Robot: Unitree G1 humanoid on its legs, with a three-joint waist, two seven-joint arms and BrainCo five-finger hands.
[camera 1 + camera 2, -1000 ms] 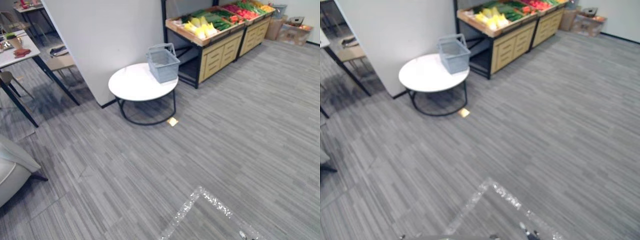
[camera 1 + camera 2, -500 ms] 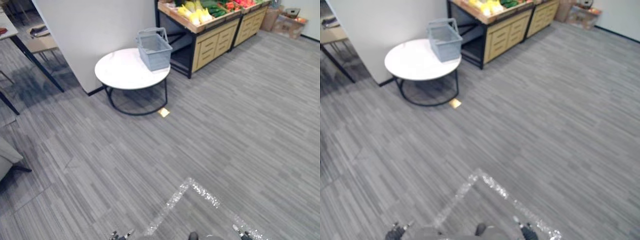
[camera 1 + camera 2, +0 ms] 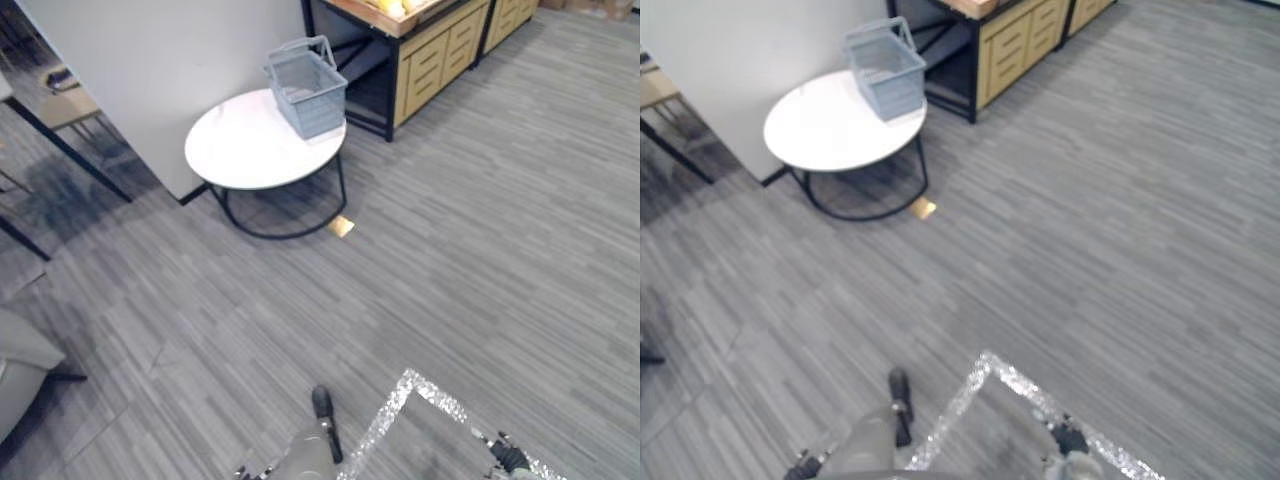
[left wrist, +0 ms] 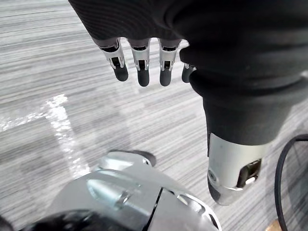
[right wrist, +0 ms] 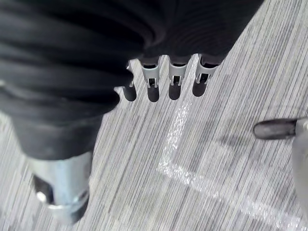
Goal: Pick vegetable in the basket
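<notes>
A wide stretch of grey plank floor (image 3: 480,250) lies open between the robot and the furniture, and it is bounded at the far left by a white wall (image 3: 170,60). One glittering strip (image 3: 400,395) is laid on the floor close to the robot and is bent into a corner. One round white table (image 3: 240,150) on a thin black frame is set against the wall's corner, with free floor on its near and right sides. One small tan piece (image 3: 342,226) lies on the floor just beside the table's frame. One basket (image 3: 310,90) is stood on the table's far edge, on the side nearest two wooden stands (image 3: 435,55) with drawer fronts. The basket is grey-blue with slatted walls, and its handle is raised. A few yellow vegetables (image 3: 390,5) are seen on top of the nearer stand, cut off by the picture's edge; their kind cannot be told. The left hand (image 4: 143,65) is hung over the floor with fingers straight and nothing held. The right hand (image 5: 153,82) is likewise slack, straight-fingered and without a load.
</notes>
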